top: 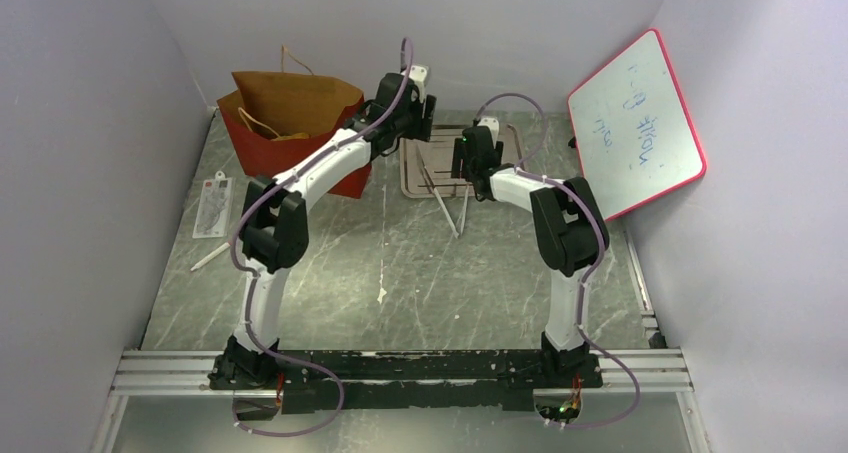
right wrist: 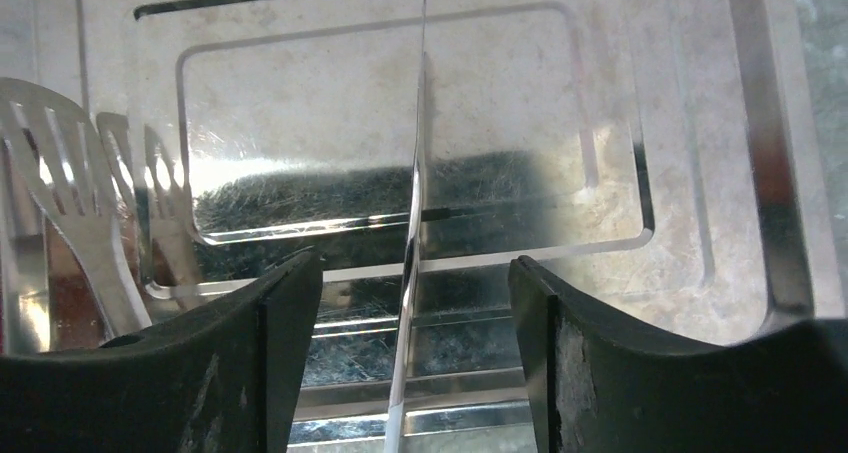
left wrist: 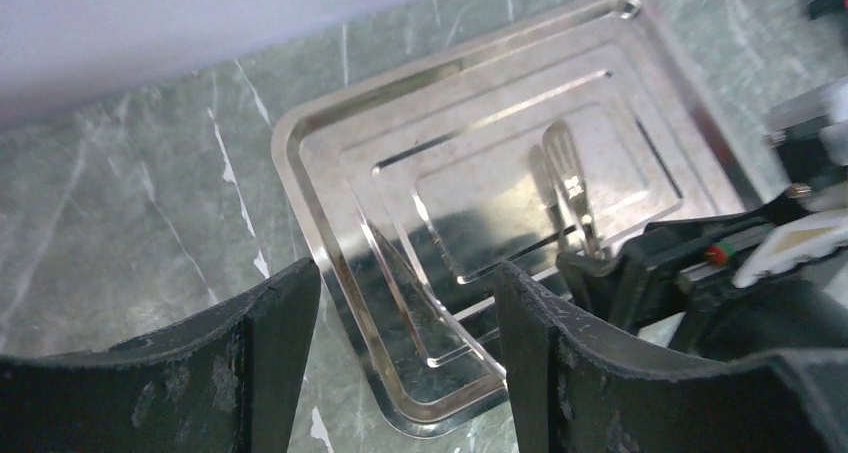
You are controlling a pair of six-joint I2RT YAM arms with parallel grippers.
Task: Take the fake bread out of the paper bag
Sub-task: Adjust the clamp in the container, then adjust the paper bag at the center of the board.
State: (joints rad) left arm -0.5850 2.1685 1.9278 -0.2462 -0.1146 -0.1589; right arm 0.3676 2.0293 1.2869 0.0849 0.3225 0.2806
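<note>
The red paper bag [top: 290, 123] stands open at the back left, brown inside, with its cord handles showing. No fake bread shows in any view. My left gripper [top: 420, 123] is open and empty to the right of the bag; in its wrist view [left wrist: 405, 283] it hangs over the near corner of a silver tray [left wrist: 330, 143]. My right gripper [top: 470, 168] is open over that tray. In its wrist view [right wrist: 415, 273] one thin arm of a pair of metal tongs [right wrist: 418, 173] lies between the two jaws, touching neither.
The silver tray [top: 415, 178] holds the metal tongs, whose arms stick out over its near edge [top: 445, 208]. A pink-framed whiteboard [top: 635, 123] leans at the right wall. A flat packet [top: 213, 205] and a white stick [top: 210, 256] lie at the left.
</note>
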